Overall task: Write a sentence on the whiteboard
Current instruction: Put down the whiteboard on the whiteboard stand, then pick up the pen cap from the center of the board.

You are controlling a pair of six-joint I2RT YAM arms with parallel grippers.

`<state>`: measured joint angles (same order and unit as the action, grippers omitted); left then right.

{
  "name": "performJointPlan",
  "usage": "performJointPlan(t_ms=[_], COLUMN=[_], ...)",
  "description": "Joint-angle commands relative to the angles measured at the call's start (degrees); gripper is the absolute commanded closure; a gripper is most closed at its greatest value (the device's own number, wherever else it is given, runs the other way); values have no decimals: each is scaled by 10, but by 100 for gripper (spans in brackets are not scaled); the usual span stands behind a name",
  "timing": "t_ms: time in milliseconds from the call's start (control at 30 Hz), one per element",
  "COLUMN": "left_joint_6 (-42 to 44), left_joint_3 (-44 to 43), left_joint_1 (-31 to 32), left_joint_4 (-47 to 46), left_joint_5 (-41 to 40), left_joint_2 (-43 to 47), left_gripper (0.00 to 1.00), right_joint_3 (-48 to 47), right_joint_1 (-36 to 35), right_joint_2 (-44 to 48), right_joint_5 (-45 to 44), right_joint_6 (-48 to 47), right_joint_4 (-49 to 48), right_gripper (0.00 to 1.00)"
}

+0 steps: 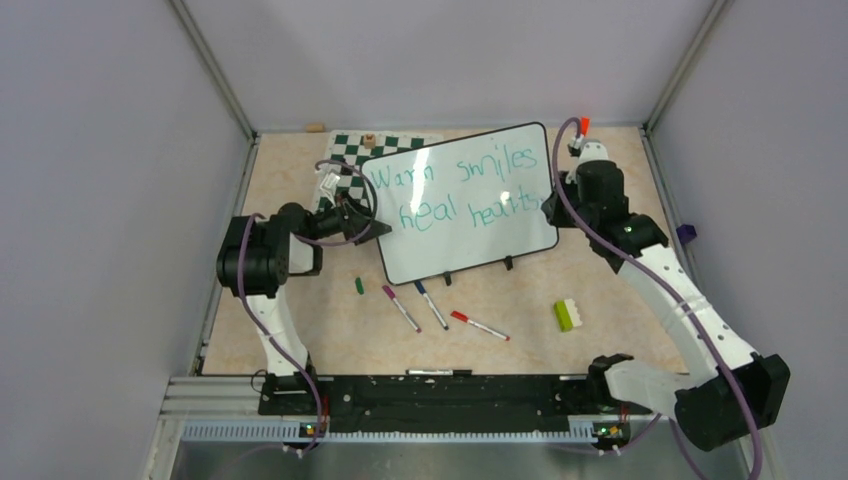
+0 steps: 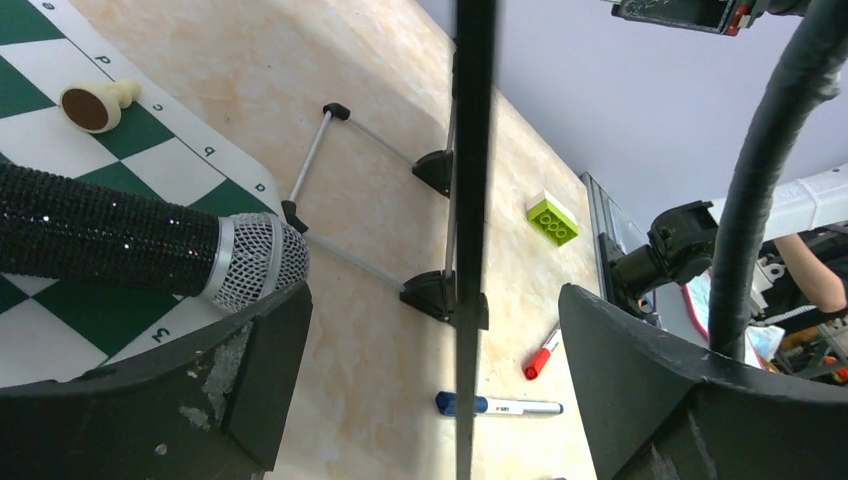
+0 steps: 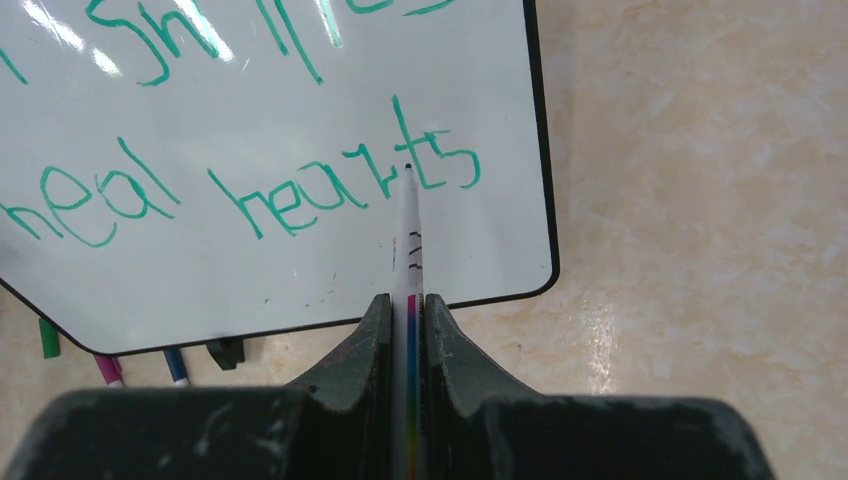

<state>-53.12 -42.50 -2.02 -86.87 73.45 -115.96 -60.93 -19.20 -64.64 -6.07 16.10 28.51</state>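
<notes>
Right gripper (image 3: pixel 405 305) clenched on white marker pen (image 3: pixel 408 220) over teal handwritten sentence (image 3: pixel 300 205); left gripper (image 2: pixel 432 300) spread astride glossy whiteboard (image 3: pixel 250 280). Hazard: unbraced board shifting, smudged ink.

Left arm (image 1: pixel 268 312) bent inward, left hand (image 2: pixel 432 300) spread wide. Right arm (image 1: pixel 688 298) stretched forward, right hand (image 3: pixel 405 306) clamped on marker (image 3: pixel 408 225).
</notes>
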Motion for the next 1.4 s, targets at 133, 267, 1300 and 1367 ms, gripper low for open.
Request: performJointPlan(t_ms=[133, 267, 1300, 1367], left_joint_6=[39, 43, -16, -20], left_joint_3=[61, 99, 295, 263], left_joint_1=[-11, -30, -117, -119], left_joint_4=[-60, -59, 649, 690], left_joint_5=[-20, -48, -491, -471], left_joint_2=[94, 140, 672, 661], left_gripper=[1, 1, 1, 1], right_joint_3=[6, 8, -21, -23], right_joint_1=[5, 6, 5, 5], right_joint_2=[29, 38, 83, 87], right_joint_5=[2, -2, 3, 0], right_joint_6=[0, -3, -10, -12], right_joint_4=[-12, -6, 8, 10], right_gripper=[100, 100, 100, 100])
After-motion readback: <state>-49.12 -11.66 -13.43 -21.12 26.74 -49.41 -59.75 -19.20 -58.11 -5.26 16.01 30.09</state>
